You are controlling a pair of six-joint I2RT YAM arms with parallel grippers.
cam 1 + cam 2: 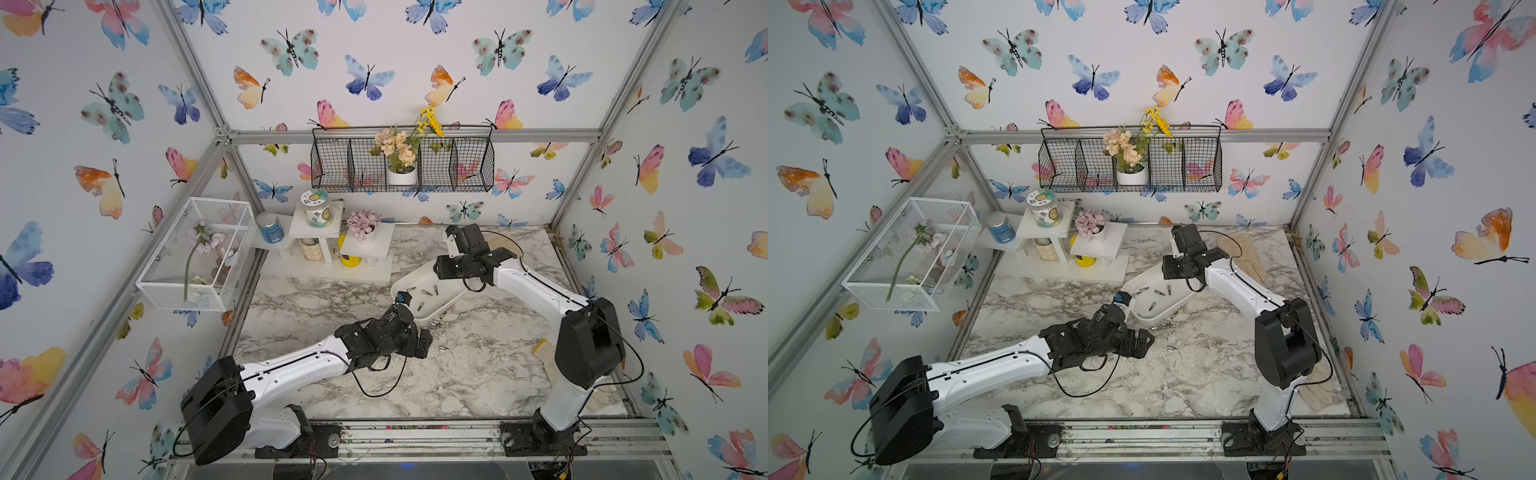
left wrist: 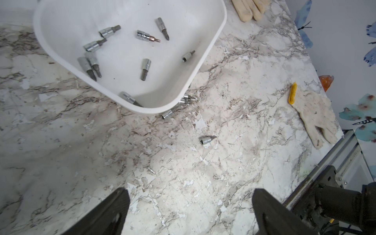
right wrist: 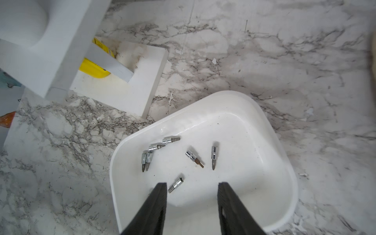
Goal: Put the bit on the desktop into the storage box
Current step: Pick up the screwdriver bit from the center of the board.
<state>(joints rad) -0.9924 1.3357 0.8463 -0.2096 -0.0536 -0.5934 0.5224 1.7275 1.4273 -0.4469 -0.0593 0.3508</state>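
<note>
The white storage box [image 1: 400,286] lies on the marble desktop [image 1: 332,386] with several silver bits [image 3: 194,158] inside. My right gripper [image 3: 192,186] hangs open over the box's far end, nothing between its fingers. One bit [image 3: 176,185] lies on the box floor beside one finger. My left gripper [image 2: 192,195] stands wide open and empty above bare desktop, near the box's front corner. One loose bit [image 2: 207,140] lies on the desktop ahead of it. Others [image 2: 167,114] sit tucked against the box's corner. In both top views the loose bit [image 1: 444,348] [image 1: 1170,347] shows.
A work glove [image 2: 313,114] lies at the desktop's right edge, another [image 1: 1246,253] at the back right. A white stepped shelf [image 1: 332,249] with jars and a yellow can [image 3: 93,69] stands behind the box. A white wire cage [image 1: 195,253] and black wire basket [image 1: 403,162] hang on the walls.
</note>
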